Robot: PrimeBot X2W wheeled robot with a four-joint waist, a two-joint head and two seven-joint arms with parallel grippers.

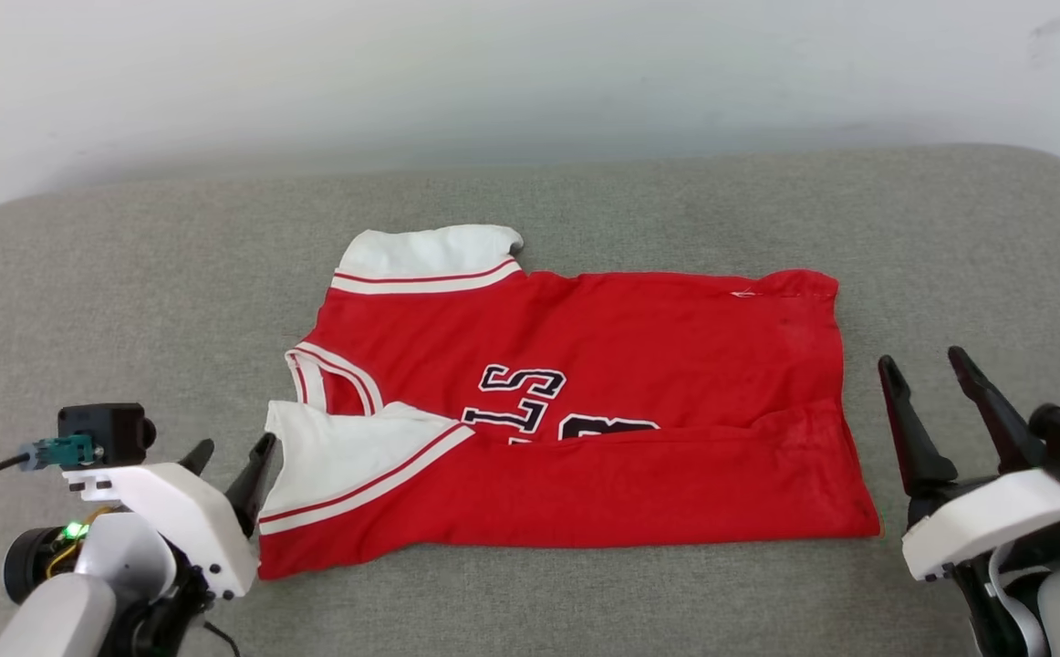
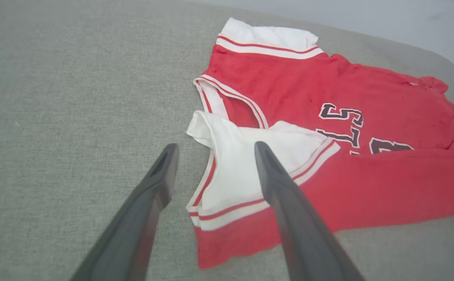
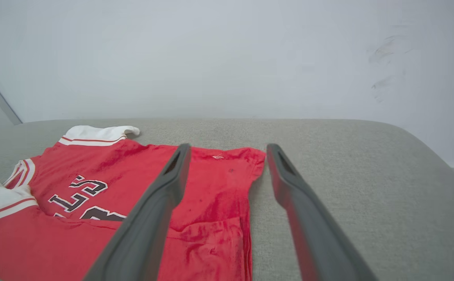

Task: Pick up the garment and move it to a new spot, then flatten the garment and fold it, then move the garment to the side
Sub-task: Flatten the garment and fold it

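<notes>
On a grey padded surface (image 1: 129,274) set against a pale wall (image 1: 493,73), a red jersey shirt (image 1: 585,411) lies sideways between two robot grippers, its striped neck toward the robot's left and its hem (image 3: 242,183) toward the right. Its near long edge is folded up over the body, hiding part of the black chest lettering (image 1: 521,397). At the lower left, the left gripper (image 1: 233,447) stands with fingers spread wide and empty, just beside the nearer white sleeve (image 2: 242,164); in the wrist view one finger (image 2: 289,218) crosses the sleeve and the other (image 2: 145,218) crosses bare fabric. Beyond the hem, the right gripper (image 1: 920,365) is likewise wide open, holding nothing, near the shirt but apart from it.
</notes>
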